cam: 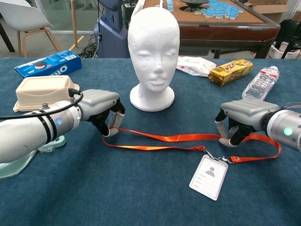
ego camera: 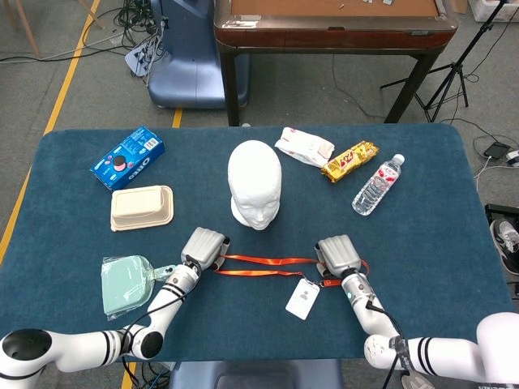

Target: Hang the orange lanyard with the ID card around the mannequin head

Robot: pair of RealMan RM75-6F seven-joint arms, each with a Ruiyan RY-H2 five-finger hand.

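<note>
While flat on the blue worktop (cam: 155,197) at lower centre, stretches sideways: lanyard (cam: 183,138), card (cam: 209,177) lying just below its right part. Left hand (cam: 101,109), fingers curled down, pinching the left end; right hand (cam: 241,117), fingers curled, pressing on the strap near the right end, grip there unclear. Upright above centre, apart from the strap: mannequin head (cam: 153,52).
</note>
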